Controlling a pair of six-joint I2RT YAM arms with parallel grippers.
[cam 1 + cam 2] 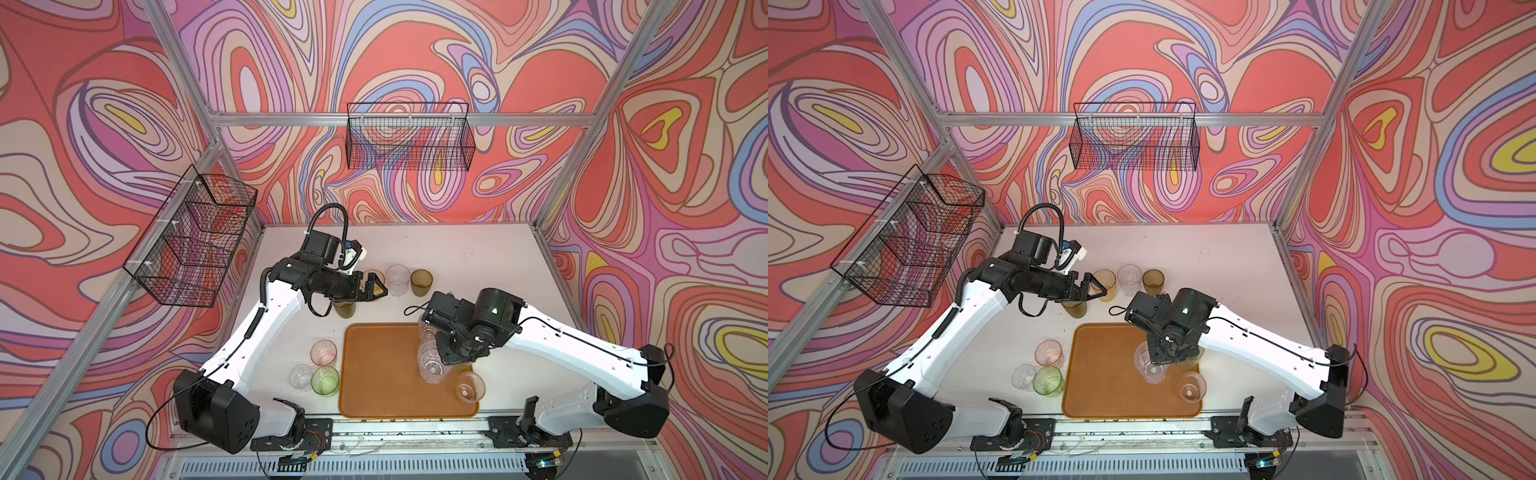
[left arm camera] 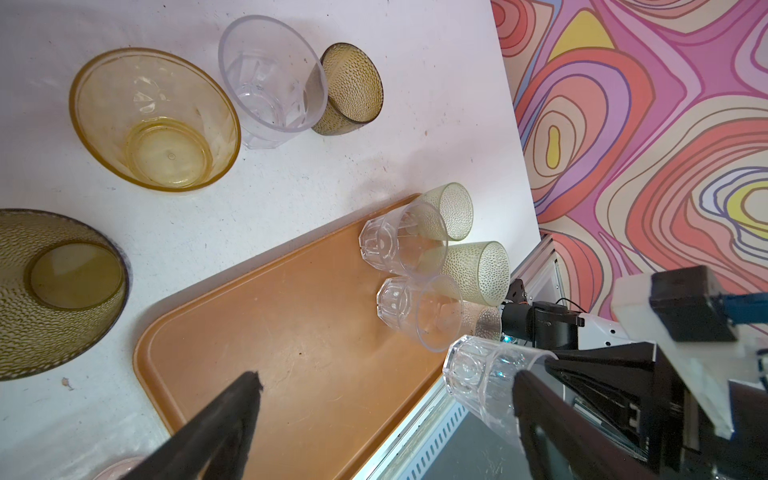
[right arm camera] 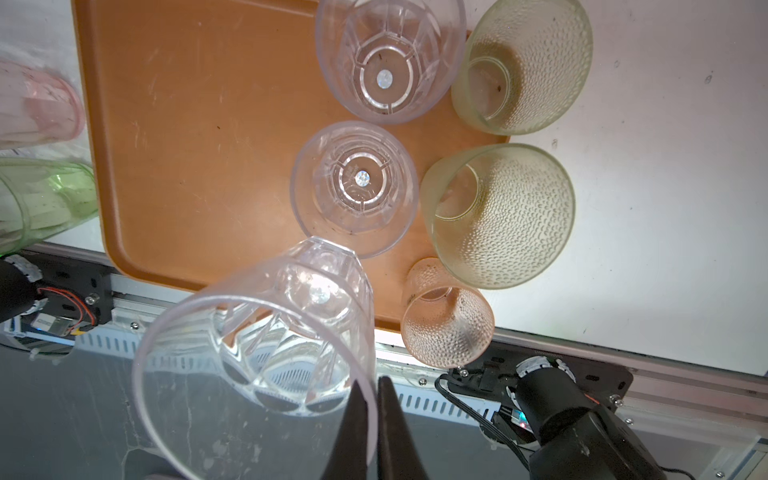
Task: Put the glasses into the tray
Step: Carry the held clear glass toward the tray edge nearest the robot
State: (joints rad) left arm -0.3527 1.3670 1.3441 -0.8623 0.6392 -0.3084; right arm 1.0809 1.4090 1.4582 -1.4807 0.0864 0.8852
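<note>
The orange-brown tray (image 1: 374, 374) lies at the table's front middle. My right gripper (image 3: 372, 384) is shut on the rim of a clear faceted glass (image 3: 257, 332), holding it tilted above the tray's front right part (image 1: 432, 368). Two clear glasses (image 3: 353, 187), two frosted green ones (image 3: 498, 216) and a pink dimpled one (image 1: 469, 386) stand on the tray's right side. My left gripper (image 1: 376, 289) is open and empty beside an amber glass (image 2: 153, 120). A clear glass (image 1: 397, 280) and two olive-brown glasses (image 1: 422, 282) (image 1: 344, 308) stand behind the tray.
Pink (image 1: 323, 352), clear (image 1: 301, 376) and bright green (image 1: 325, 380) glasses stand on the table left of the tray. Black wire baskets hang on the left wall (image 1: 191, 237) and the back wall (image 1: 409, 137). A metal rail runs along the table's front edge.
</note>
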